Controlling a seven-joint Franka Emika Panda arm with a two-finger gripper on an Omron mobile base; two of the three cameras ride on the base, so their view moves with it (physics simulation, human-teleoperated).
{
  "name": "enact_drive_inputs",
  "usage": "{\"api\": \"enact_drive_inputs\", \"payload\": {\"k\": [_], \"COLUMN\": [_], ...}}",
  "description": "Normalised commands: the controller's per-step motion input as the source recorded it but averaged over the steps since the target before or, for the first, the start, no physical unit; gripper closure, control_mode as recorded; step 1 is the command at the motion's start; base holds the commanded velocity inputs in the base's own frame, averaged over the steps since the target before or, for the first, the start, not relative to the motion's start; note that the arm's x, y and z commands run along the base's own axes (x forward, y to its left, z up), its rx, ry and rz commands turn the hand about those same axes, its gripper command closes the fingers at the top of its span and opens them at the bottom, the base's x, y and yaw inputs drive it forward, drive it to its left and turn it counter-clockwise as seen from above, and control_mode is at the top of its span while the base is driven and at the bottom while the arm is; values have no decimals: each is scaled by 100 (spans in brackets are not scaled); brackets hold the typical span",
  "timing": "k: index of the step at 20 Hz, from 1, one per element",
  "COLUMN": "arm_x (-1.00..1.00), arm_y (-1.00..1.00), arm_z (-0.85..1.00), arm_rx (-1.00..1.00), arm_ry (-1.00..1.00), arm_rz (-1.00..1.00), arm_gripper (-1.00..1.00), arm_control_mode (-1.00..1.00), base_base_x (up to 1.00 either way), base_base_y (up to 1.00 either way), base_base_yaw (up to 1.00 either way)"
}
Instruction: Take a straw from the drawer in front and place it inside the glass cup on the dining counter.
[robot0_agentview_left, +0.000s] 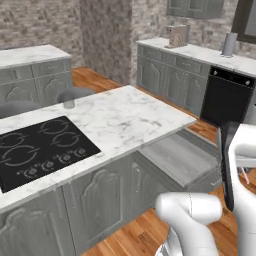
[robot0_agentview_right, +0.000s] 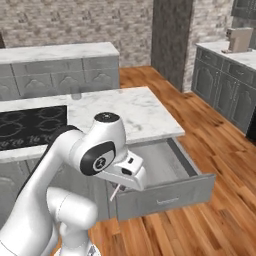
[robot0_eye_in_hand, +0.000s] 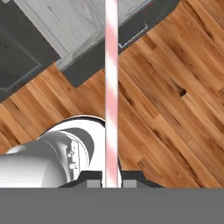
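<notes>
Pink-white straw (robot0_eye_in_hand: 111, 87): I see it in the hand view as a long thin stick that runs straight up from between the finger tips, with pale pink and white bands. In the right base view it is a short pale stick (robot0_agentview_right: 114, 193) that points down below the hand, in front of the drawer panel.
End effector (robot0_eye_in_hand: 111, 183): clamped on the straw; the two dark tips sit close together on both sides of it. In the right base view the hand is low, in front of the drawer and over the wooden floor (robot0_agentview_right: 215, 220).
Drawer (robot0_agentview_right: 165, 170): pulled out from the island body, light grey inside, plain grey front panel. I see nothing lying inside it.
Glass cup (robot0_agentview_left: 69, 103): small and clear, upright on the marble near the far edge of the tabletop, behind the cooktop, well apart from the straw.
Dining tabletop (robot0_agentview_left: 130, 117): white marble with grey veins, over grey panelled doors.
Cooktop (robot0_agentview_left: 37, 147): black, set flat in the marble on the left part of the tabletop.
Arm: white, bent low beside the island.
</notes>
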Motion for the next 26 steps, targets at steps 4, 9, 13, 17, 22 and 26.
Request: {"api": "enact_drive_inputs", "payload": {"k": [4, 9, 13, 17, 22, 26], "arm_x": [0, 0, 0, 0, 0, 0], "arm_y": [0, 0, 0, 0, 0, 0], "arm_z": [0, 0, 0, 0, 0, 0], "arm_rx": [0, 0, 0, 0, 0, 0], "arm_ry": [0, 0, 0, 0, 0, 0], "arm_rz": [0, 0, 0, 0, 0, 0], "arm_gripper": [100, 100, 100, 100, 100, 100], "arm_control_mode": [100, 100, 100, 100, 100, 100], "base_base_x": [-43, -35, -15, 0, 23, 28], "base_base_y": [-41, -79, -100, -100, -100, -100], "base_base_yaw": [0, 0, 0, 0, 3, 6]}}
